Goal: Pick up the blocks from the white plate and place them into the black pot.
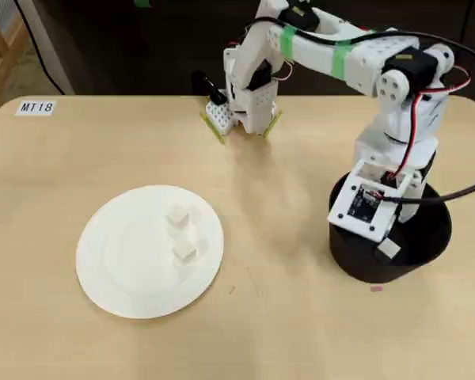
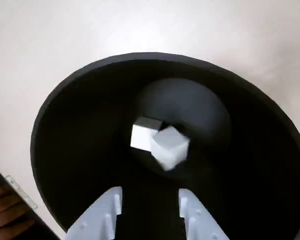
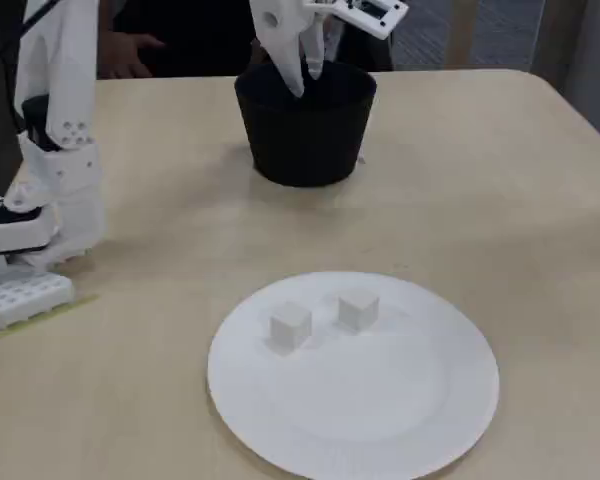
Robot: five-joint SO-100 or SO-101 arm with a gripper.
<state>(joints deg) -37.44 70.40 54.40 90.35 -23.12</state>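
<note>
The black pot (image 1: 432,237) stands at the right of the table in the overhead view, and at the back (image 3: 305,140) in the fixed view. My gripper (image 2: 151,210) hangs over its mouth, open, with nothing between the fingers (image 3: 302,70). One pale block lies inside on the pot's floor, partly behind another, which is tilted and still dropping. The white plate (image 1: 119,261) lies left of centre with two blocks on it (image 1: 178,214) (image 1: 184,251). In the fixed view the plate (image 3: 380,420) is nearest, carrying the same two blocks (image 3: 290,325) (image 3: 358,309).
The arm's white base (image 1: 245,111) is clamped at the table's far edge, at the left (image 3: 40,250) in the fixed view. A label reading MT18 (image 1: 36,107) sits in the far-left corner. Cables run over the pot's right side.
</note>
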